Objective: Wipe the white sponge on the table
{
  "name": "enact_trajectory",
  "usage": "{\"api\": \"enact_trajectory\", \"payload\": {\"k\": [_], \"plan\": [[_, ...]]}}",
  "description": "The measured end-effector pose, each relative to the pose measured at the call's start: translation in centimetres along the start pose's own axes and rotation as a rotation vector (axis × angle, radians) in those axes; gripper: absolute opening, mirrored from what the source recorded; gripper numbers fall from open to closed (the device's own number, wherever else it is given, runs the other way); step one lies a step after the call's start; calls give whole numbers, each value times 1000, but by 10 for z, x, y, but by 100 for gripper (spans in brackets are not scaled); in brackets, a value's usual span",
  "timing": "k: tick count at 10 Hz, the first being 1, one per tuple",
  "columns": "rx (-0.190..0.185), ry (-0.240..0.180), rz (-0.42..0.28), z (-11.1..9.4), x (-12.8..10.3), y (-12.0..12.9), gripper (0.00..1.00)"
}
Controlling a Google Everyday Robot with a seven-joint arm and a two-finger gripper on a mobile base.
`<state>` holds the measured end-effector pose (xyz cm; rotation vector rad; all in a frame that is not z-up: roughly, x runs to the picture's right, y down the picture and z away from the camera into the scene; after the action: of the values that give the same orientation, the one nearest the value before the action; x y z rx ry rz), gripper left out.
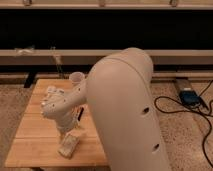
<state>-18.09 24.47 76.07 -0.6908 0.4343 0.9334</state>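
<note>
My gripper (66,137) reaches down to the light wooden table (35,130) near its front edge, left of my large white arm. A pale cream block, which looks like the white sponge (70,147), lies flat on the table right at the gripper's tip. The wrist (57,106) hangs over the middle of the table. The arm hides the table's right part.
A dark brown bar (80,114) is part of the gripper. A white cup (76,78) stands at the table's back edge. A dark wall with rails runs behind. A blue box (190,96) and black cables lie on the floor at right.
</note>
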Motion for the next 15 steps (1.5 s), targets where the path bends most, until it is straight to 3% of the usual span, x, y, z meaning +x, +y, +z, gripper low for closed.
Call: {"api": "enact_trajectory", "payload": {"k": [5,13,15], "plan": [[-2,0,1,0,0,1,80],[-1,33,69,29,-11,10,79],[-7,43,76,34,-10,10,61]]}}
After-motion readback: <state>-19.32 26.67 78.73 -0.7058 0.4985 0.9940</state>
